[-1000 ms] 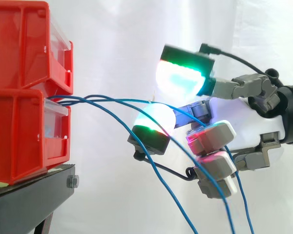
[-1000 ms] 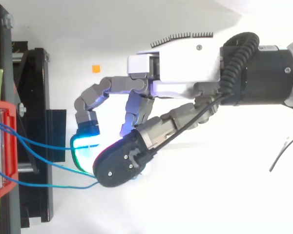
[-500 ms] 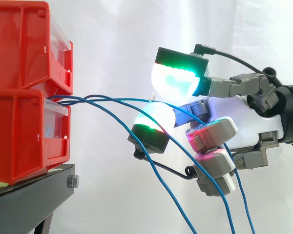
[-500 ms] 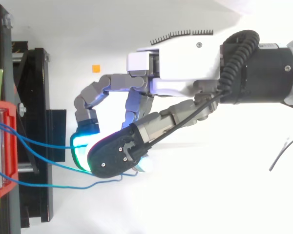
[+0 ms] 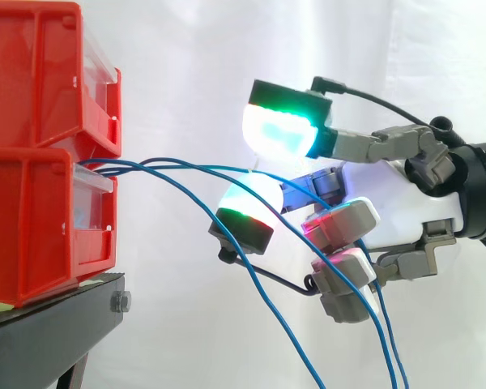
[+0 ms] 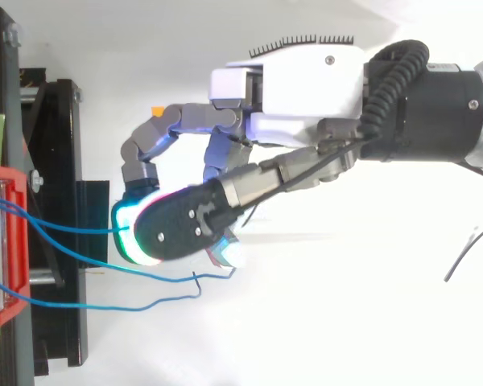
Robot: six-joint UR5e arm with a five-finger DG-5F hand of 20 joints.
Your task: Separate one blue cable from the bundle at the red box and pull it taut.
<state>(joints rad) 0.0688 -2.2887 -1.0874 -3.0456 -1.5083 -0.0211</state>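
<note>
A white curtain [image 5: 194, 65] hangs behind a black stand [image 5: 57, 324] at the left, with a silver bolt [image 5: 120, 302] on its near face, and a small orange square [image 6: 155, 110] lies on the white surface [image 6: 330, 322].

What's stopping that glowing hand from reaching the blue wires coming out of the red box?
Nothing visible stands in the way. The blue cables run from the red box through open air to the hand, which sits among them.
</note>
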